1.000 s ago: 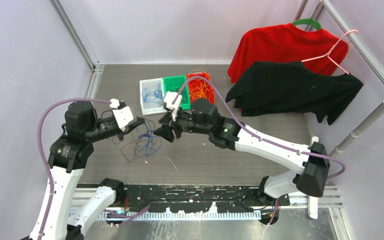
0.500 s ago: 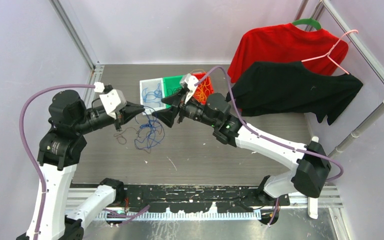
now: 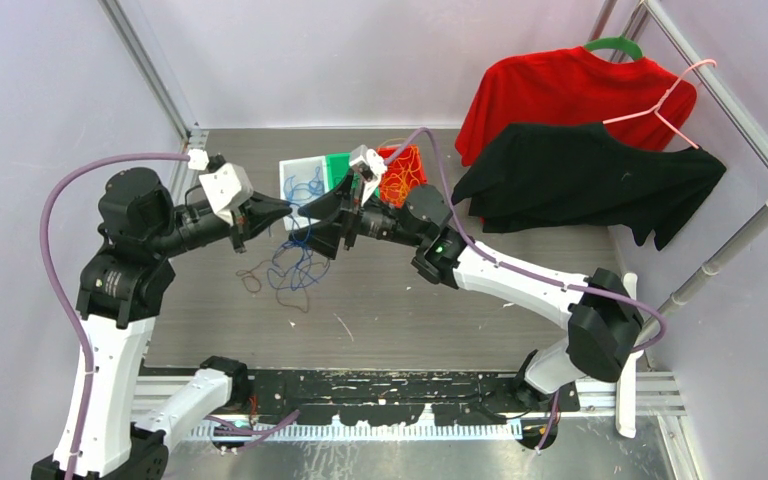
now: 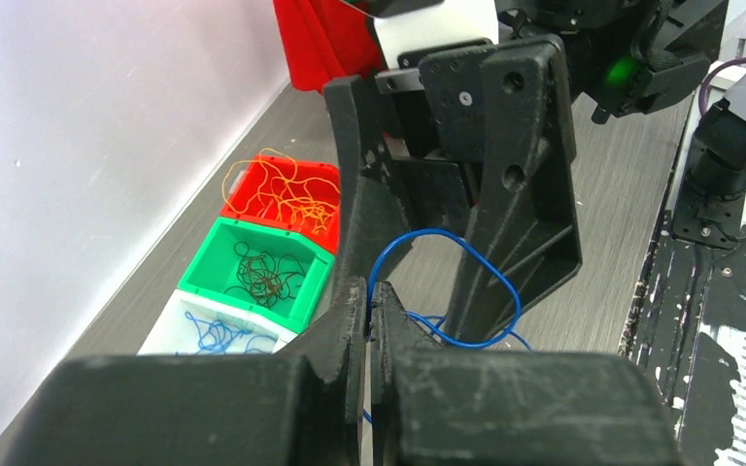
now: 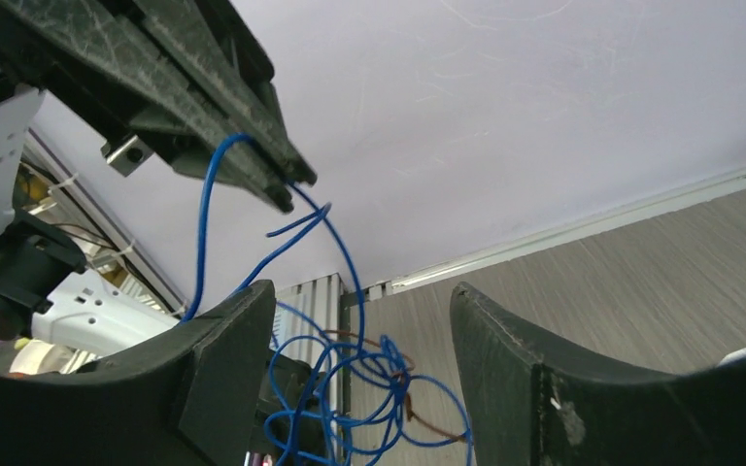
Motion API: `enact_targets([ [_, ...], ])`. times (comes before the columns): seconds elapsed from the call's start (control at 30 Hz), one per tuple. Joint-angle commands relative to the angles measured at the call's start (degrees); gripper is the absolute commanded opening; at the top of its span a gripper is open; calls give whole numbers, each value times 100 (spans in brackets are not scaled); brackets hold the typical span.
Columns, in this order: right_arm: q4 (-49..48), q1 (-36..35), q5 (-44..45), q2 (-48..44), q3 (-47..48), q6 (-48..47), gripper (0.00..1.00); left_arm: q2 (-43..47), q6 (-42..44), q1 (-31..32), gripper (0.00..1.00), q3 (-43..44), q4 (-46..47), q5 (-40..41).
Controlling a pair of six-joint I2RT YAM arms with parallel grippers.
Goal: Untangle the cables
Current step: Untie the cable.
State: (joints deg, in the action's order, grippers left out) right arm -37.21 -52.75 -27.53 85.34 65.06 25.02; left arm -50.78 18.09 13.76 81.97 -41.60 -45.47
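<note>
Compared with one second ago, both arms are now higher and further from me, close to the bins. The left gripper point(image 4: 371, 303) has its jaws closed on the blue cable point(image 4: 493, 291) and has lifted one loop of it off the bench point(image 3: 410, 310). The right gripper point(image 4: 447, 254) has turned to face it. Its jaws stand wide open on both sides of this loop and, as far as I can see, do not touch it. The rest of the cables point(image 3: 293, 270) hang below as a loose clump, blue with a few brown strands. The lower part lies on the bench, a little further from me than before.

I judge this as progress: the blue strand is coming out of the clump but is not free yet, and the right arm looks ready to take a second hold.

Behind, the white bin point(image 4: 160, 335) holds blue wires, the green bin point(image 4: 238, 299) dark ones and the red bin point(image 4: 243, 206) orange ones. I can read no brand, label or writing anywhere. Only a small green lamp point(image 4: 624, 70) shines on the right arm.
</note>
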Motion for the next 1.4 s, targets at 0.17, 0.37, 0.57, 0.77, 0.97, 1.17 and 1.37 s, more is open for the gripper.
enact_targets([
  [0.17, -775, -50, -160, 81, 58, 404, 62, -37, -466, 2, 0, 241, 636, -46],
  [0.37, -1302, -47, -116, 650, 594, 839, 51, -199, -1025, -1, 0, 525, 651, -235],
  [0.57, -1559, -95, 15, 962, 574, 1037, 43, -329, -1382, 5, 0, 699, 756, -324],
  [0.77, -1509, -98, 255, 1140, -169, 681, 43, -657, -1823, -3, 0, 1414, 1122, -279],
  [0.97, -922, -120, 780, 932, -739, -244, 43, -1133, -2175, 2, 0, 2505, 1340, -253],
  [1.17, -424, -120, 1121, 702, -1109, -874, 43, -1451, -1992, -3, 0, 3257, 1622, 53],
  [1.37, -414, -115, 1572, 556, -1700, -1047, 33, -1540, -1845, 0, 0, 3670, 2082, 587],
])
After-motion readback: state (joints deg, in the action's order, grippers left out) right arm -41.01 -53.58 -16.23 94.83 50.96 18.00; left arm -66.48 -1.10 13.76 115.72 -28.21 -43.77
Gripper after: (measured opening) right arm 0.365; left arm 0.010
